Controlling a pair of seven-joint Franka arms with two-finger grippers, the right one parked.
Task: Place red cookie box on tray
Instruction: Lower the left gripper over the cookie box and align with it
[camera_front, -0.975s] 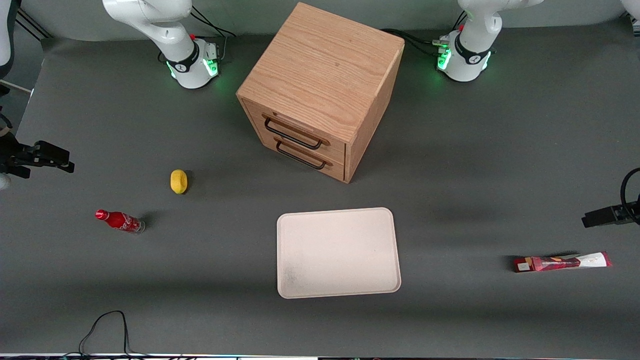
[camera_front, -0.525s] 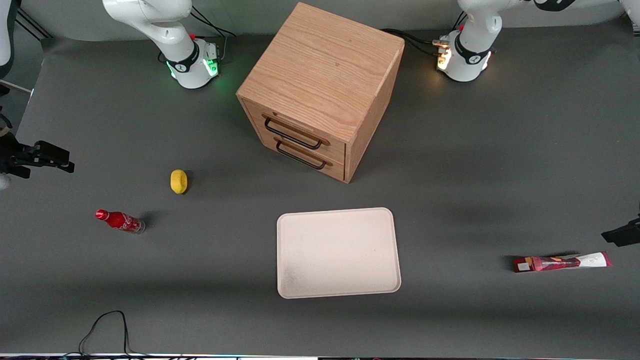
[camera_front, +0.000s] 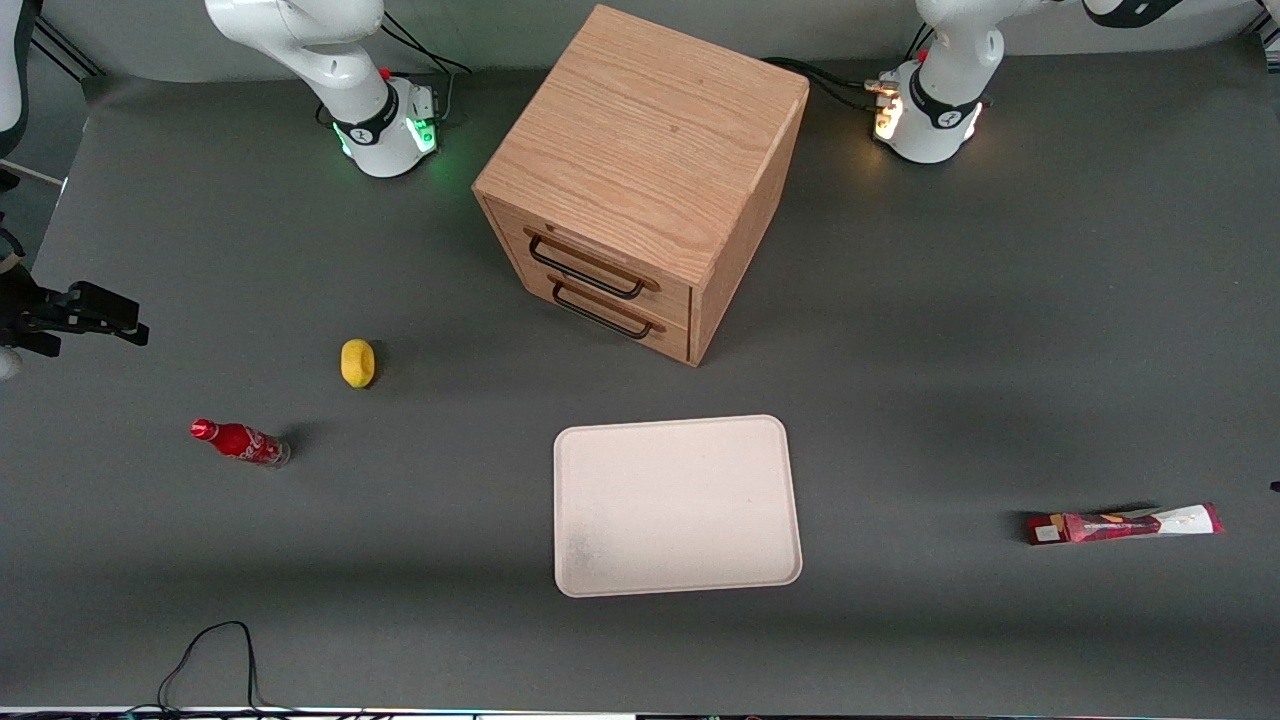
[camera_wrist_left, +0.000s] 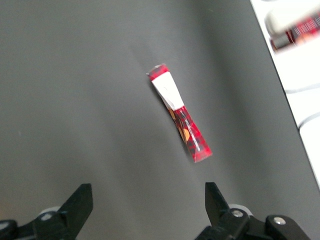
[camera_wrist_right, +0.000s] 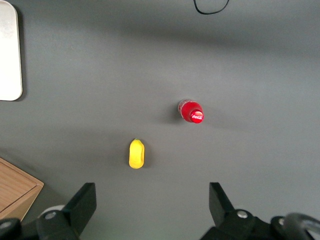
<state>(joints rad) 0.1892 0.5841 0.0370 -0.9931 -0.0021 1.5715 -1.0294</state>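
My pincer (camera_wrist_left: 145, 200) hangs above the dark grey counter (camera_front: 950, 330) with its two black fingers (camera_wrist_left: 80, 200) spread wide and nothing between them; it does not show in the front view, so I place it only as over the working arm's end of the counter. The long, thin, flat dark red cookie box with a white section and small orange marks (camera_wrist_left: 179, 120) lies flat on the counter below and ahead of the pincer, apart from it, untouched. In the front view the same box (camera_front: 1125, 525) sits in the lower right of the frame, well apart from the large pale cream rectangular tray with rounded corners and a low rim (camera_front: 677, 505), which lies in the lower centre of the frame with nothing on it. Assessment: the approach is under way and the grasp is not yet made. The package appears light, thin and probably somewhat yielding, with a glossy wrapper that could slip. I judge the sound hold to be across its narrow width near mid-length, on the red portion, fingers turned square to the long axis, so it neither droops nor pivots. Because it lies so flat, the fingertips must come down right to the counter surface.
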